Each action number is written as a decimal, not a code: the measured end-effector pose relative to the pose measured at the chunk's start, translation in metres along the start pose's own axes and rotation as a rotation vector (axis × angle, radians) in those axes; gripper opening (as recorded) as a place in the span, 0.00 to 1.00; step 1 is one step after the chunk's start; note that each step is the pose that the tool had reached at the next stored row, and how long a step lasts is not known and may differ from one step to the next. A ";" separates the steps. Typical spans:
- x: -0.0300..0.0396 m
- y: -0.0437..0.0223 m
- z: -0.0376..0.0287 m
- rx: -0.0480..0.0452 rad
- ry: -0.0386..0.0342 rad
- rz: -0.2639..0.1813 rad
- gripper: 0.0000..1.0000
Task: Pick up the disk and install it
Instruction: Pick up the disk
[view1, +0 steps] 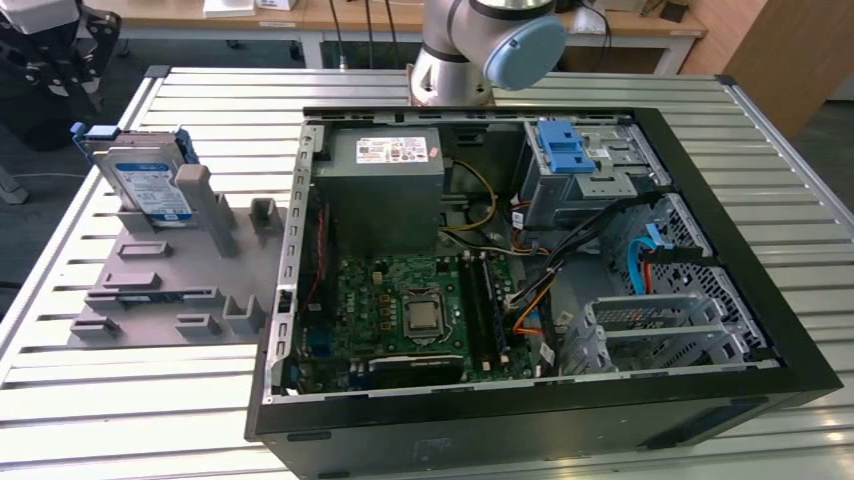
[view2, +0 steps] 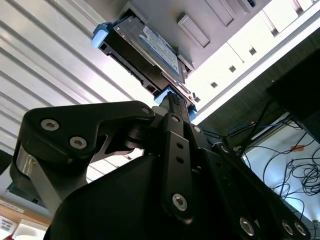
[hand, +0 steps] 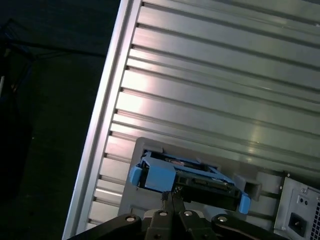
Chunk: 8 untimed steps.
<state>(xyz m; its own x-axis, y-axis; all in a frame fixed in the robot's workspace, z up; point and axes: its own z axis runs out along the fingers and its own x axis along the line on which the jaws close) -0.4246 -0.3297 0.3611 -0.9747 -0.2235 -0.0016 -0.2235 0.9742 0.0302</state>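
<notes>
The disk (view1: 147, 180) stands on edge in a grey fixture (view1: 160, 300) on the exterior view's left, its blue-and-white label facing out and blue rails along its sides. In both wrist views the disk (view2: 150, 47) (hand: 187, 181) lies just past the tips of my gripper (hand: 170, 196) (view2: 172, 100). The black fingers (hand: 166, 200) are pressed together with nothing between them, and they hang apart from the disk without touching it.
An open black computer case (view1: 534, 250) lies flat on the slatted metal table (view1: 80, 330), with a grey power supply (view1: 387, 190), a green motherboard (view1: 414, 310) and a blue-latched drive cage (view1: 567, 150) inside. The arm's base (view1: 481, 40) stands behind the case.
</notes>
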 end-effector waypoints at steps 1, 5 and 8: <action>0.0000 0.0000 0.0000 -0.0001 0.0003 -0.009 0.11; 0.0000 0.0000 0.0000 -0.0001 0.0015 -0.050 0.11; 0.0000 0.0000 0.0000 -0.0001 0.0024 -0.080 0.11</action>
<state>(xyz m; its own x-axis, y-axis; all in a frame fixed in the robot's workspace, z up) -0.4246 -0.3297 0.3611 -0.9538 -0.3005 -0.0016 -0.3004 0.9533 0.0302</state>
